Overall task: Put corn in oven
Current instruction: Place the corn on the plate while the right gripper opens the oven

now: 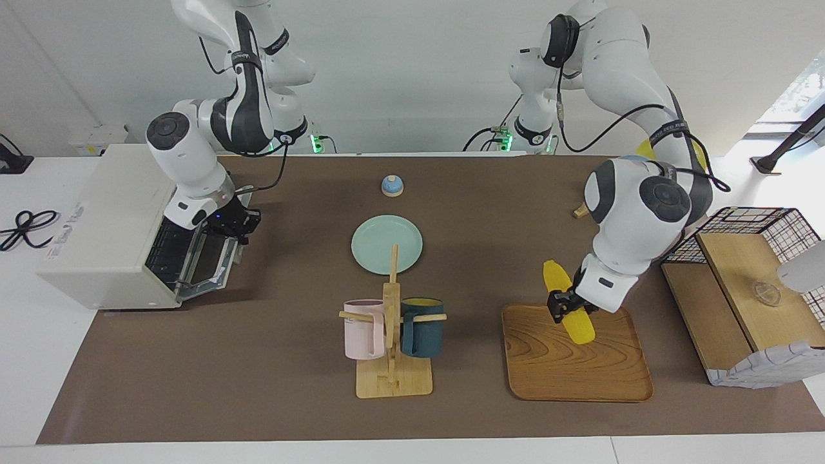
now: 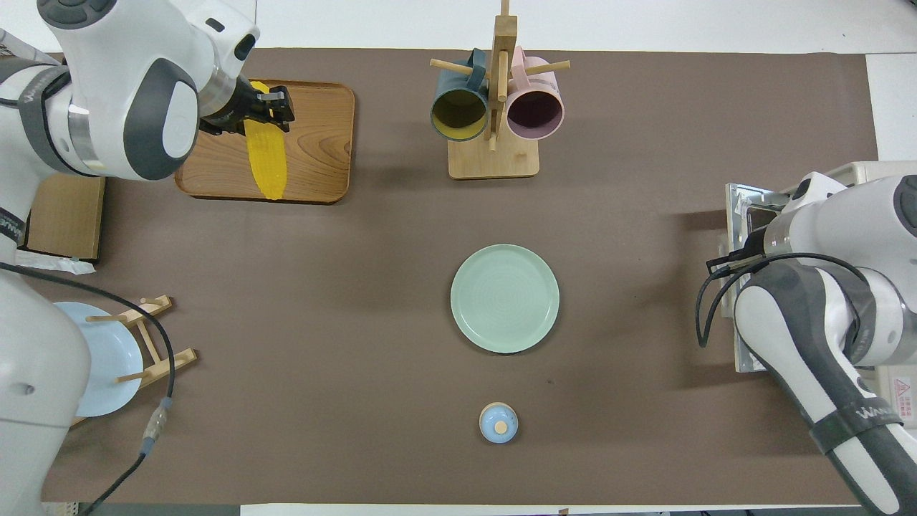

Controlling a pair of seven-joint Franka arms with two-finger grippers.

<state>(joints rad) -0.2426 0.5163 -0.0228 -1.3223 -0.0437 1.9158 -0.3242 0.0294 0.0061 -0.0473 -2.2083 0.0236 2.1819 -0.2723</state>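
Right gripper (image 1: 236, 225) pinched on the door handle of the oven (image 1: 97, 225), door pulled down; left gripper (image 1: 567, 305) clamped on corn (image 1: 568, 301), raised over wooden tray (image 1: 548, 361); step: carry; next: cross table to oven's mouth.

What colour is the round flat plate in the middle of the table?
Pale mint green plate, best in the overhead view.

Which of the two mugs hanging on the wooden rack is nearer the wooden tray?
The dark teal mug with the yellow inside. It hangs on the rack's side toward the wooden tray; the pale pink mug hangs on the side toward the oven's end.
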